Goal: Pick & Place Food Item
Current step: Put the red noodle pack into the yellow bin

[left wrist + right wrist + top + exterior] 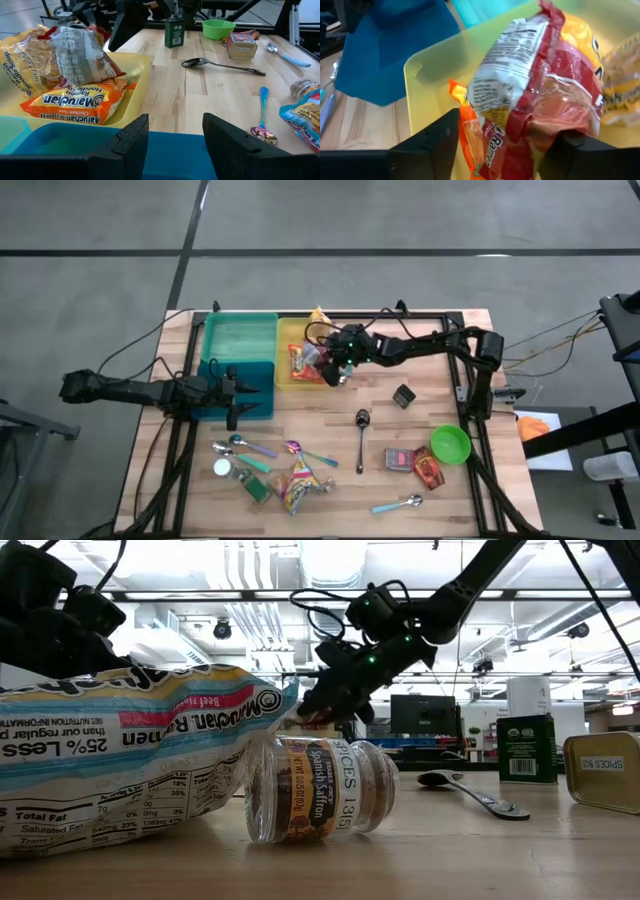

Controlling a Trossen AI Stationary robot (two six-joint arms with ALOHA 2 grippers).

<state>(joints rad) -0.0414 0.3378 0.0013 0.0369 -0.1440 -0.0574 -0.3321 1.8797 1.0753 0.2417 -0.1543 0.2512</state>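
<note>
We see the right gripper [331,366] above the yellow bin [286,336] at the back of the counter [420,430]. Its fingers stand apart on either side of a red and white food packet [540,100]; whether they still press it we cannot tell. The packet rests in the bin on an orange ramen pack [75,102]. The left gripper [232,388] hangs half open over the blue bin [255,402], holding nothing.
</note>
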